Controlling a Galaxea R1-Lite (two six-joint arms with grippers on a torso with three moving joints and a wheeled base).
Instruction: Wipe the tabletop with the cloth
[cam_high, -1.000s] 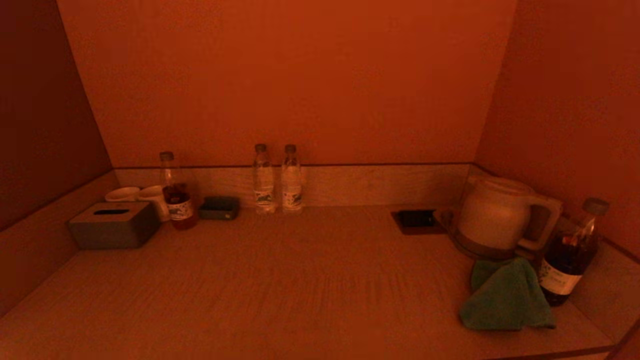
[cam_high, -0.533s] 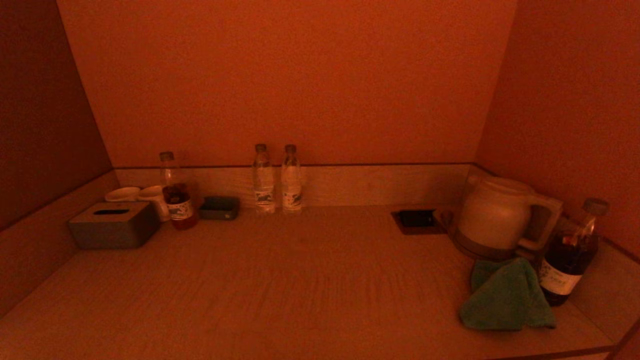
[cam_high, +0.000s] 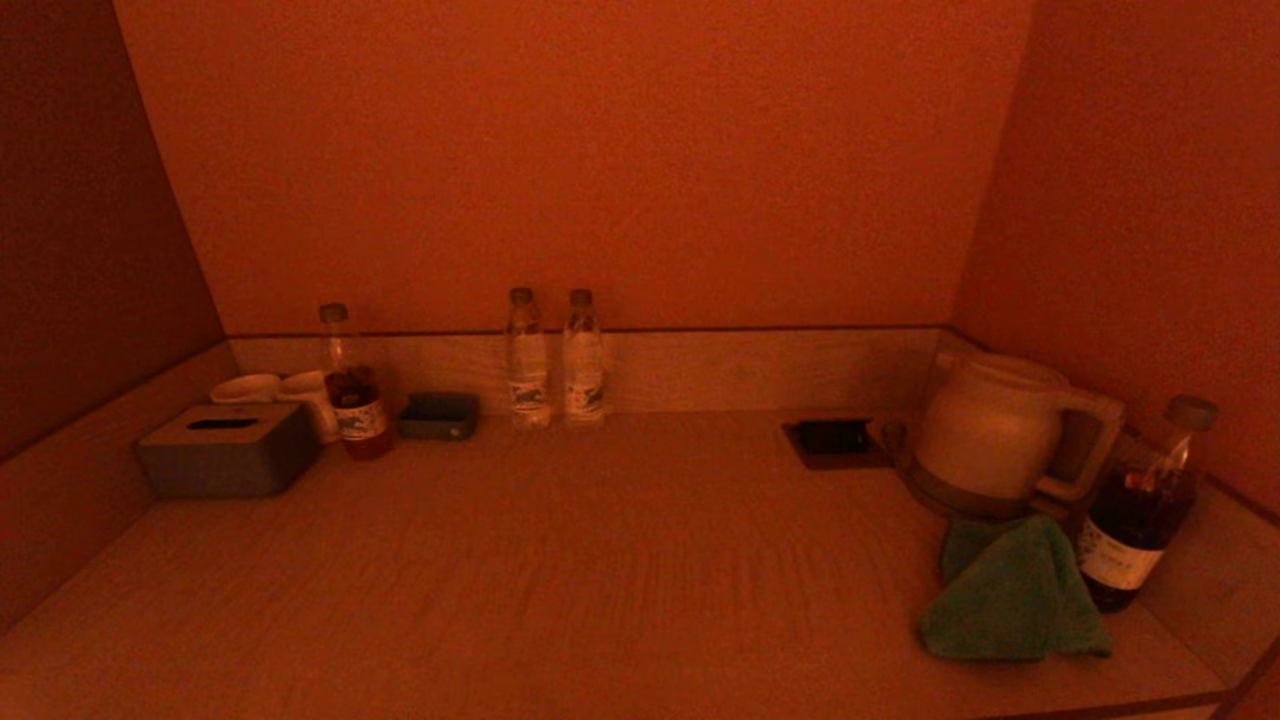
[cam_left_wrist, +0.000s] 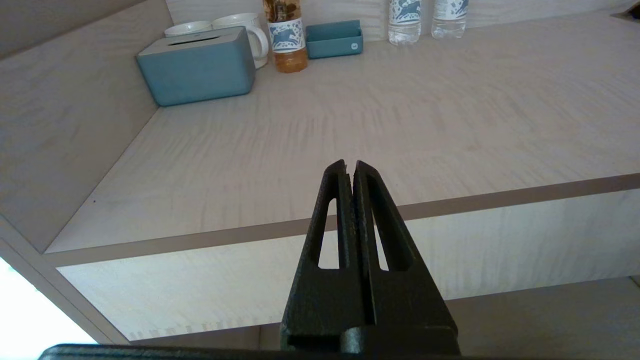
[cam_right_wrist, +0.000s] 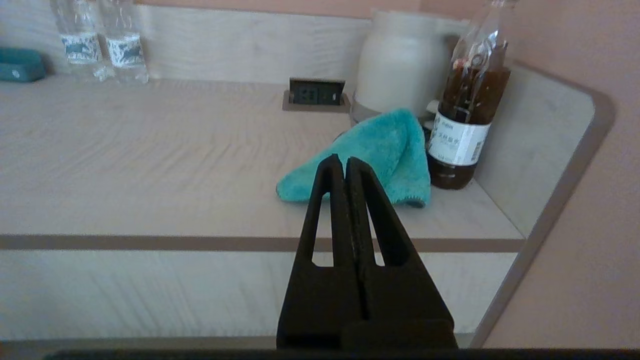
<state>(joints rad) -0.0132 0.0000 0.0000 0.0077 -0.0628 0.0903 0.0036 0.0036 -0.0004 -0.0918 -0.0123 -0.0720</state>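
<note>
The green cloth (cam_high: 1012, 598) lies crumpled on the pale wood-grain tabletop (cam_high: 600, 560) at the front right, between the pale kettle (cam_high: 990, 425) and the front edge. It also shows in the right wrist view (cam_right_wrist: 385, 150). My right gripper (cam_right_wrist: 345, 161) is shut and empty, held off the table before its front edge, in line with the cloth. My left gripper (cam_left_wrist: 349, 165) is shut and empty, held off the front edge on the left side. Neither gripper shows in the head view.
A dark bottle (cam_high: 1140, 510) stands right of the cloth. A socket plate (cam_high: 835, 440) lies left of the kettle. At the back stand two water bottles (cam_high: 555, 360), a small tray (cam_high: 438, 415), a tea bottle (cam_high: 355, 390), mugs (cam_high: 300, 395) and a grey tissue box (cam_high: 225, 450).
</note>
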